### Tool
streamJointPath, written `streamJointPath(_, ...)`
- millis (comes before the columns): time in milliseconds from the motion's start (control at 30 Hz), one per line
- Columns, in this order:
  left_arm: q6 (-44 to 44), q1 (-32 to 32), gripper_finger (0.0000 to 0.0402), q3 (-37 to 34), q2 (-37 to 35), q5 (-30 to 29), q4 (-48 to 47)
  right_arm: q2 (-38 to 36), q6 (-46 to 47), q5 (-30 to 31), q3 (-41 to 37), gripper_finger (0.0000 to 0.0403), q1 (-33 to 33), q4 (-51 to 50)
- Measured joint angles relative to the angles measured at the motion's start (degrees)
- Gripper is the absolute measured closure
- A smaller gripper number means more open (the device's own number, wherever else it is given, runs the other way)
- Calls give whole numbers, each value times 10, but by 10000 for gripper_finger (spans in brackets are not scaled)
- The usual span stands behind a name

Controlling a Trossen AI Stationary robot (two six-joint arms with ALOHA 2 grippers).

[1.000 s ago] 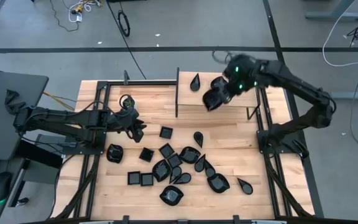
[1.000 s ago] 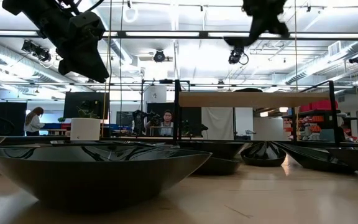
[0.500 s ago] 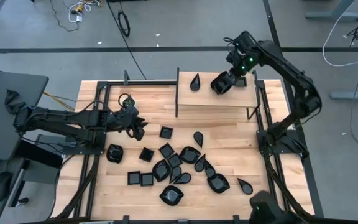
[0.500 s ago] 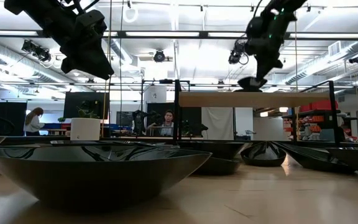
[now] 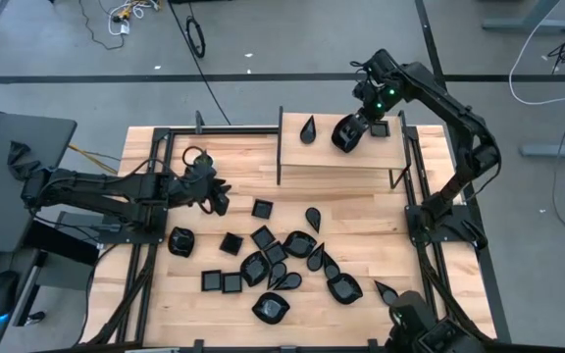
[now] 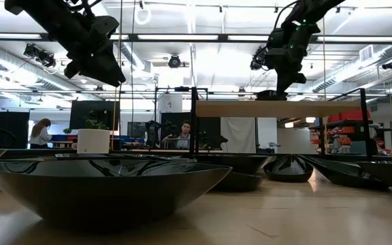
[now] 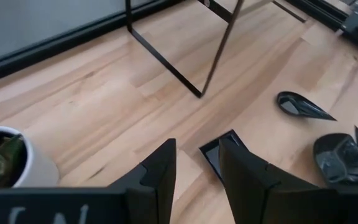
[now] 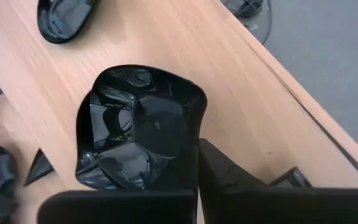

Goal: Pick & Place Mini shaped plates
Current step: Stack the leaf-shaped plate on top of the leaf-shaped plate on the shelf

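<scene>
Two arms: the right gripper works over the raised shelf; the left gripper hovers over the table.
Right grip: clamped tight on a glossy black plate, pinched at its rim.
Key relation: plate hangs just above the shelf, beside a teardrop plate.
Left grip: fingers part-open, holding nothing.
Plate look: rounded, faceted, shiny.
Remaining plates: clustered on the table near a square plate.

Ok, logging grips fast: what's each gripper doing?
Left gripper: open, holding nothing.
Right gripper: shut on a rounded black plate over the raised shelf.
</scene>
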Motion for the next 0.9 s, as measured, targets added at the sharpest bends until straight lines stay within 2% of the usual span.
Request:
streamJointPath(267,0,0,276,0,0,-11,0,0,5,-44,0,403,0,-7)
streamJointPath(767,0,0,276,0,0,-9,0,0,3,-33,0,403,0,-20)
streamJointPath(900,0,0,276,0,0,-9,0,0,11,-9,0,401,0,-20)
